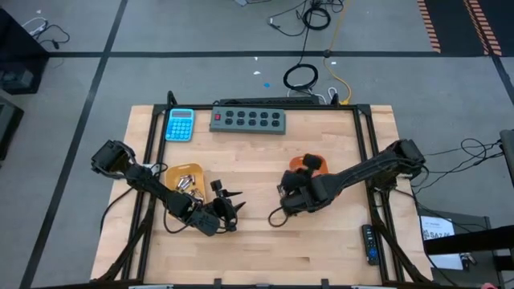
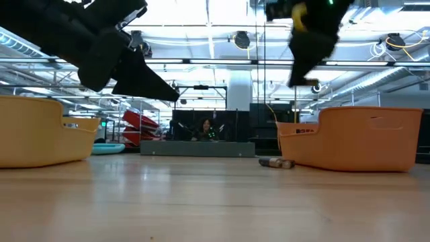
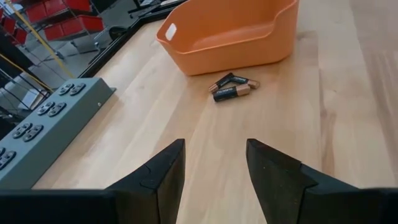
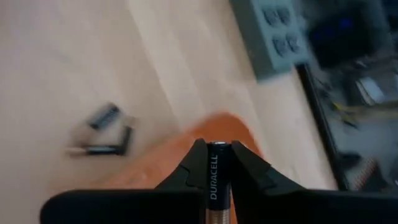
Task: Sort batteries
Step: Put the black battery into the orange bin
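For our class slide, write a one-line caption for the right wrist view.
Right gripper clamps a Duracell battery above the orange tray.

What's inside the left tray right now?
The left tray holds a cluster of silvery batteries. The left arm crosses its near side, so anything beneath it is hidden.

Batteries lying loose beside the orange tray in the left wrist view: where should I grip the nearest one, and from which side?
Take the nearest battery across its middle, coming straight down from above. It lies flat on the table, so its round sides are free, and the open left gripper should turn so its fingers straddle the barrel. Other batteries touch it on the orange tray side, so close gently.
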